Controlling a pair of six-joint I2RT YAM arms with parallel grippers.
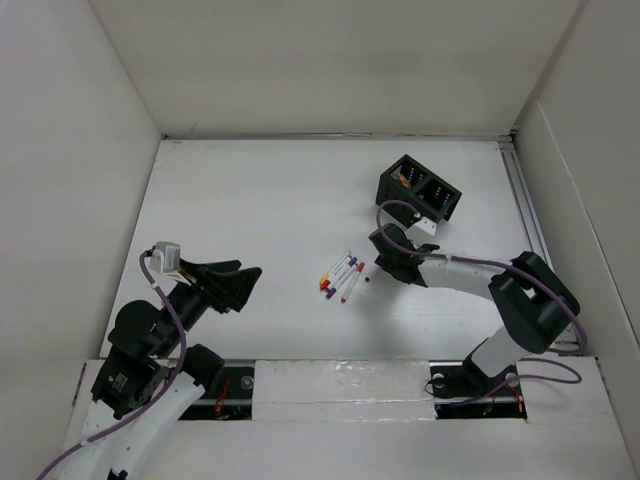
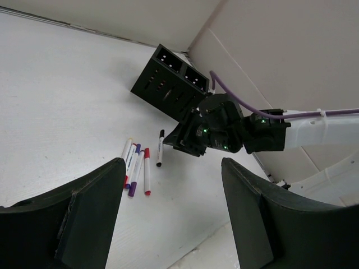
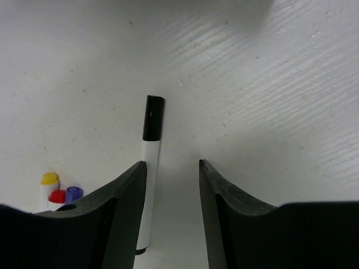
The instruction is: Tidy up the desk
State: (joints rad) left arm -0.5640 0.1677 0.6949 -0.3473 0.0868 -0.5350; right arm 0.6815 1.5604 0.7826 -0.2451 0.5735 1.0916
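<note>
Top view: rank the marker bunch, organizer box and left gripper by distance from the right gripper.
1. marker bunch, just left of the right gripper.
2. organizer box, behind it, far right.
3. left gripper, across the desk.

Your white desk [image 1: 250, 210] carries a black organizer box [image 1: 420, 190] toward its far right corner. Near the middle lies a tight cluster of coloured markers [image 1: 338, 275]. A black-capped marker [image 3: 150, 151] lies just beside them, on the right-edge side.
</note>
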